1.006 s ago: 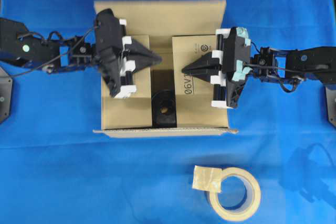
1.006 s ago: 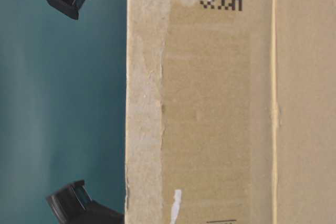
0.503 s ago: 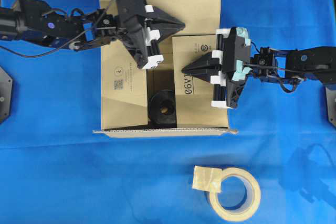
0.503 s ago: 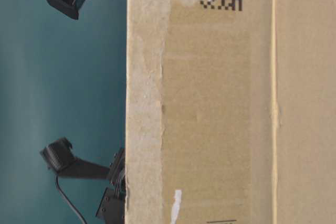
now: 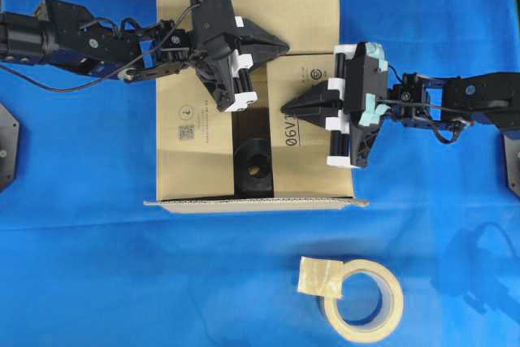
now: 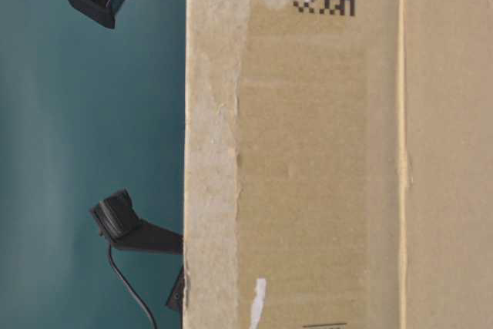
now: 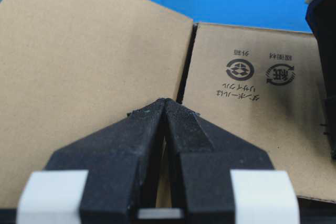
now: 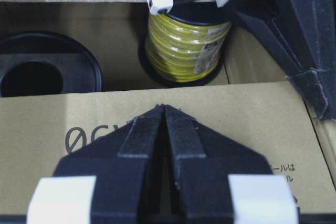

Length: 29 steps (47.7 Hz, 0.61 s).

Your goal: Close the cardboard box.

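Two short side flaps of the large brown corrugated cardboard box (image 5: 253, 95), sitting mid-cloth between the arms, are lying folded inward. The right gripper (image 5: 286, 108), jaws pressed together on nothing, is pinning one. The left gripper (image 5: 284, 41), likewise closed and empty, is pressing down on the far long flap; its flap could be springing up unheld, blocking the long flaps.

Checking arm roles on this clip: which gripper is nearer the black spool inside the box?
Right. The right gripper rests on the flap just beside the black spool; the left gripper sits farther off, over the cardboard box's far flap.
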Each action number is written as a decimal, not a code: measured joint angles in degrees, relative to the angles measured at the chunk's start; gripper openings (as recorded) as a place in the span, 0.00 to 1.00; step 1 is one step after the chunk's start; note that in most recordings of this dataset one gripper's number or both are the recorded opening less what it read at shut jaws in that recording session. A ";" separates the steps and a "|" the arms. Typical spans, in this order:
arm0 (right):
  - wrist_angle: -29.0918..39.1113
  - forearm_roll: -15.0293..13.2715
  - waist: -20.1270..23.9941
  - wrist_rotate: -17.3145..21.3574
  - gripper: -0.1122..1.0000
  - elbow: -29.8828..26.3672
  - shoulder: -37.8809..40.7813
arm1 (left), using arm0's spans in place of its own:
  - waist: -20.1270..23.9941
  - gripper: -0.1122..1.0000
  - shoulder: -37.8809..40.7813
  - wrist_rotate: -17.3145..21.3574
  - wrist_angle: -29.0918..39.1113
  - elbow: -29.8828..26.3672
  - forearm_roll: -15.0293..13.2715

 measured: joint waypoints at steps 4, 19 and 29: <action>0.00 -0.09 0.00 0.00 0.10 0.00 0.00 | 0.00 0.10 0.18 0.00 0.00 0.26 0.00; 0.09 0.00 0.00 0.00 0.10 0.00 -0.53 | -0.09 0.10 0.26 0.00 -0.35 0.53 -0.09; 2.37 0.00 0.09 0.00 0.10 0.00 -5.71 | -0.18 0.10 0.26 -0.09 -0.53 0.70 -0.09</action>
